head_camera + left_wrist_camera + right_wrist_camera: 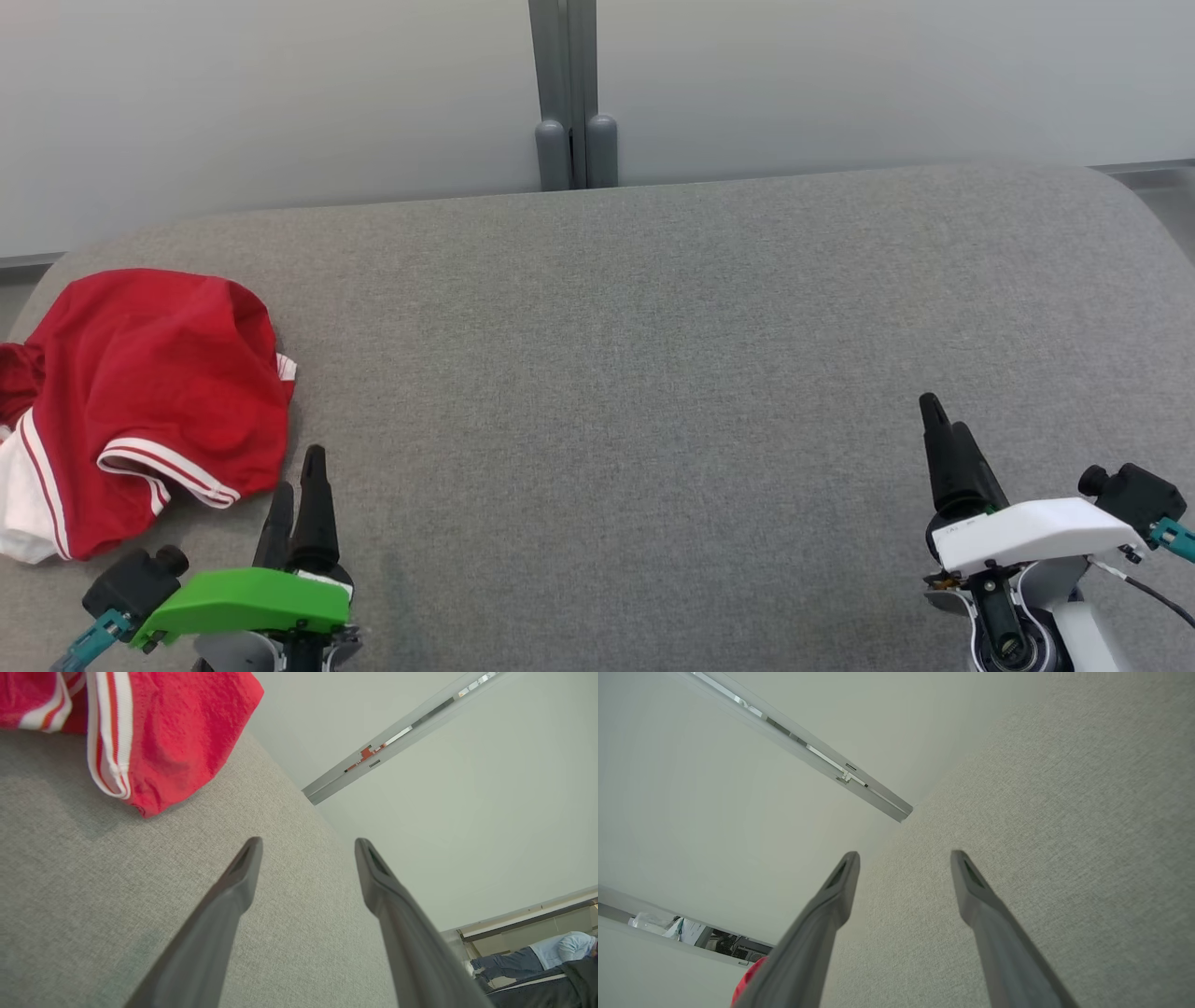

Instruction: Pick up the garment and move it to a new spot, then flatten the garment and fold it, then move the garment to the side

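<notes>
The red garment (pixel 149 392) lies crumpled at the left edge of the table (pixel 653 373) — soft, light, sure to sag. My left claw (pixel 301 471) and right claw (pixel 941 415) gape empty; I'd pinch its striped hem (pixel 168 462), just beside the left.

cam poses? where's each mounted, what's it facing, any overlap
Head view: on head, forward-down at grey surface, garment left; left gripper, right gripper at bottom corners.
Left wrist view: along its open fingers toward garment's hem.
Right wrist view: along its open fingers, over grey surface toward wall.
Shared: head and left wrist show the garment.
</notes>
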